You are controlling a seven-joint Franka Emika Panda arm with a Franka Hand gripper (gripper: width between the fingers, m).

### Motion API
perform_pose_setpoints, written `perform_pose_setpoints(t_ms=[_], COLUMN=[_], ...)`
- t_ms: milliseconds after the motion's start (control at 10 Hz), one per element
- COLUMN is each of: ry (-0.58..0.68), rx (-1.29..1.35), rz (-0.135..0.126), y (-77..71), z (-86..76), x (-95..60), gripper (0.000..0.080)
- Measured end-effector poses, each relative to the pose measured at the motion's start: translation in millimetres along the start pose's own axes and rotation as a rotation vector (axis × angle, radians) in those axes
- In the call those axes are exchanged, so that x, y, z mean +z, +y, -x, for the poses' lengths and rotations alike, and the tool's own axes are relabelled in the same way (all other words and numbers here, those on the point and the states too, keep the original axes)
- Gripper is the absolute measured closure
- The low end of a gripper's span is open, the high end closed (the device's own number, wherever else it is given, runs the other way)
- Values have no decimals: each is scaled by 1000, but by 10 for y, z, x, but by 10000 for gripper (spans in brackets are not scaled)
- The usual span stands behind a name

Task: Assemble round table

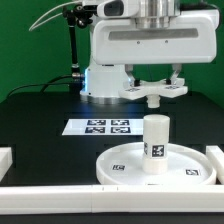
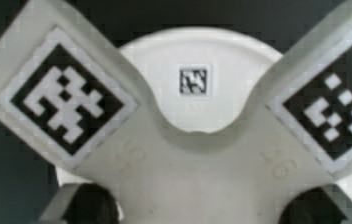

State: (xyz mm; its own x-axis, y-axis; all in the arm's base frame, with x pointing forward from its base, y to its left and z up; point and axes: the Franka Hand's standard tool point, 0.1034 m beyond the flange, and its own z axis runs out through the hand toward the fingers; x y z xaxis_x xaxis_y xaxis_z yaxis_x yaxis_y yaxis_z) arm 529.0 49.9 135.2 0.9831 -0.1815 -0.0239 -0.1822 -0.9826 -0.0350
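since the gripper [image 1: 162, 84] is clamped on the white plastic cross-shaped foot [image 1: 155, 93], hovering above the thick white tagged cylinder leg [image 1: 156, 143] upright on the rimmed white round disc [image 1: 118, 168], centre it over the leg, keep level, lower slowly.

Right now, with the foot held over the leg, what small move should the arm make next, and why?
Probably a short, level move toward the exterior camera and to the right. The gripper is shut on the cross-shaped foot, which hangs above the upright leg standing on the round disc, with a clear gap between them. In the exterior view the foot looks slightly behind and to the left of the leg, so this should bring it over the leg's top.
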Motion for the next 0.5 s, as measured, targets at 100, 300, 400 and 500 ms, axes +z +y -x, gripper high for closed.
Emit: perform_pose_setpoints(t_ms=[100, 300, 400, 500], ry=[20, 30, 29, 29], rx=[-22, -31, -30, -30], rz=[0, 2, 2, 2], y=[-52, -88, -85, -84], z=[-165, -264, -261, -260], x=[-61, -82, -77, -75], gripper=[356, 356, 356, 356])
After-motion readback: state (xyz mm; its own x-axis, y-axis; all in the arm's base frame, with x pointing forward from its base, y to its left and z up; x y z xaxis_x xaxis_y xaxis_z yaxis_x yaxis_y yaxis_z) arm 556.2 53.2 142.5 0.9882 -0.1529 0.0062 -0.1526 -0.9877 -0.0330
